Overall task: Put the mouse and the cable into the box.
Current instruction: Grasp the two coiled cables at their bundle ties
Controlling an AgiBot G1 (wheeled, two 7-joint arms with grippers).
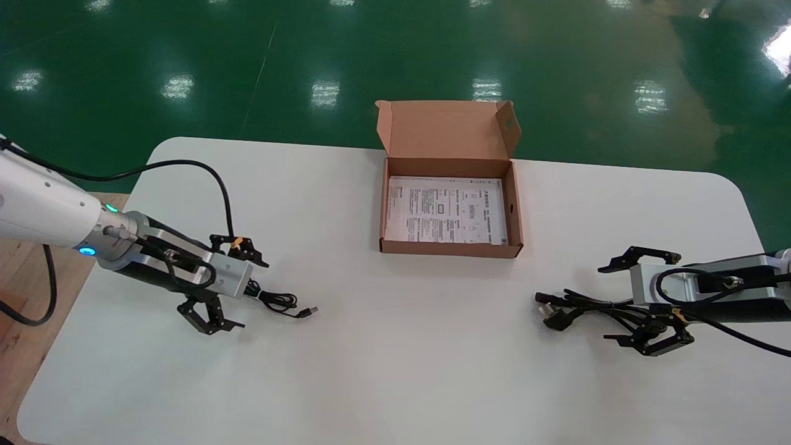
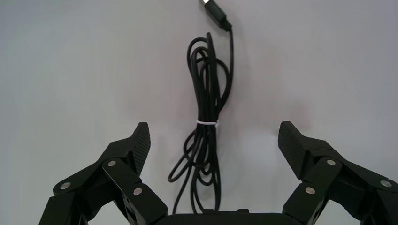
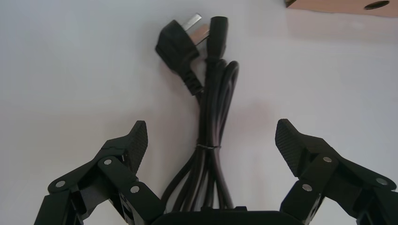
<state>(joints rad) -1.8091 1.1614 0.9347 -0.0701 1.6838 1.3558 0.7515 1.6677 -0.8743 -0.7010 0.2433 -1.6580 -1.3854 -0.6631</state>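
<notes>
Tie point(image 2: 207, 123) on USB cable point(image 2: 210, 89) shows in left gripper's point(image 2: 213, 137) view.

USB cable point(image 2: 206, 112) and power cord point(image 3: 213, 117) ends lie in front of the jaws.

A workshop-like robot lab: glossy green floor point(image 1: 383, 43) mirroring ceiling lights stretches beyond the left gripper point(image 1: 254, 295) and right gripper point(image 1: 603, 303), a plain white table point(image 1: 395, 371) beneath them
</notes>
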